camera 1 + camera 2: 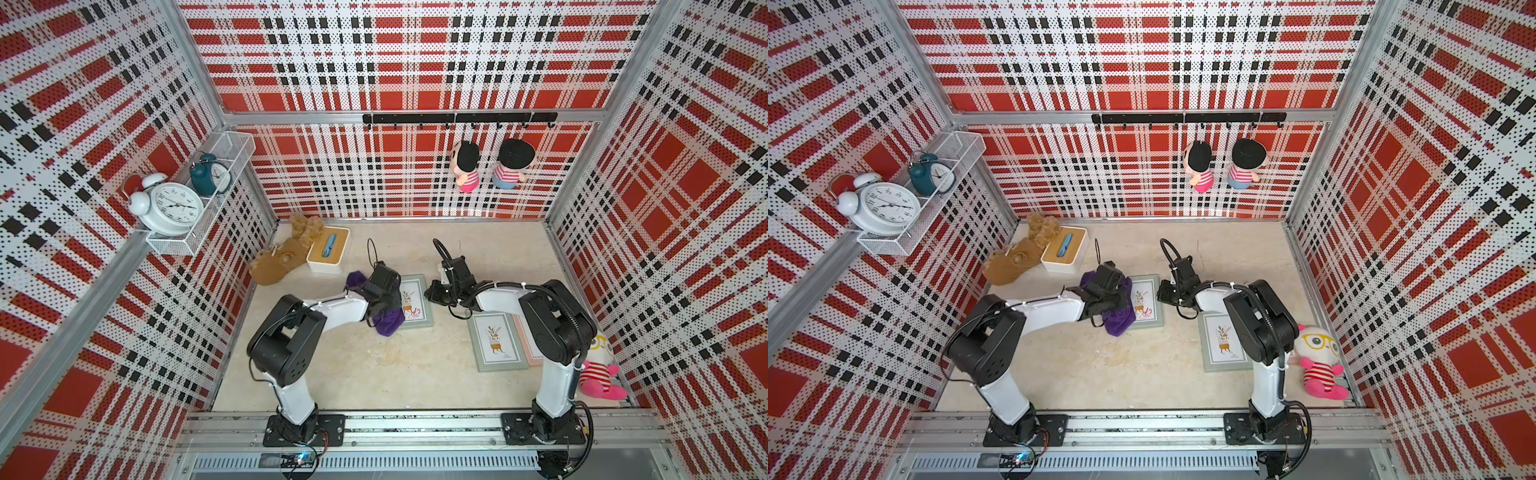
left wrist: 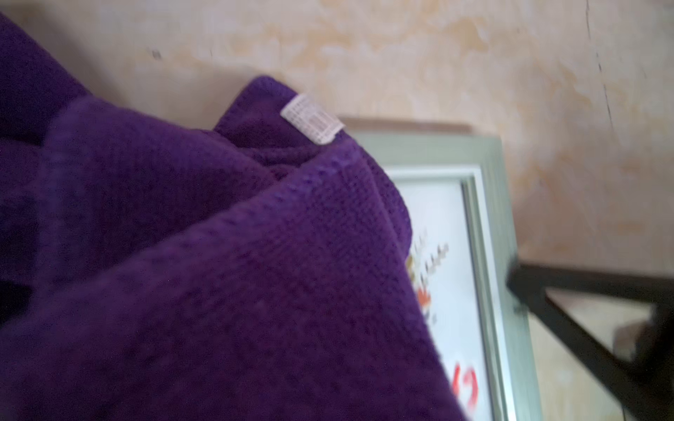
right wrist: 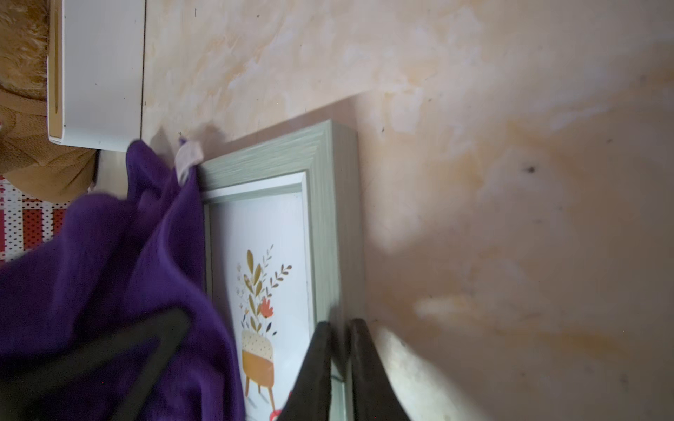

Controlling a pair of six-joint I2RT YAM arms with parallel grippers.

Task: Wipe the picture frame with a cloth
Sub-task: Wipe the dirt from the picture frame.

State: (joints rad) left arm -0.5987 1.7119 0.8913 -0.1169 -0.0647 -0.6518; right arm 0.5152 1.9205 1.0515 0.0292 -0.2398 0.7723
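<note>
Cloth (image 1: pixel 388 325) of deep purple is bunched around the left gripper (image 1: pixel 382 303) just left of centre in both top views. It covers the left part of the picture frame (image 1: pixel 417 305) and spills off the frame's lower left corner onto the table (image 1: pixel 374 374). That gripper's fingers are buried in the folds, closed together on the fabric. In the right wrist view one black finger (image 3: pixel 160 330) of it shows at the lower left against the purple. The picture frame, sage green around a potted-plant print, lies flat near the middle of the table. The right gripper (image 1: pixel 432 293) meets the frame's right edge, and the right wrist view shows it (image 3: pixel 340 324) at bottom centre, its two fingers pinched onto the green rim (image 3: pixel 328 204) with the rim between them. In the left wrist view the cloth (image 2: pixel 219 273) fills the left and centre, with its white label (image 2: pixel 312 118) at upper middle and a corner of the frame (image 2: pixel 488 204) at the right. A second green frame (image 1: pixel 496 343) lies flat to the lower right, partly under the right arm. A white tissue box (image 1: pixel 328 249) and a tan plush toy (image 1: pixel 278 264) sit at the table's upper left.
</note>
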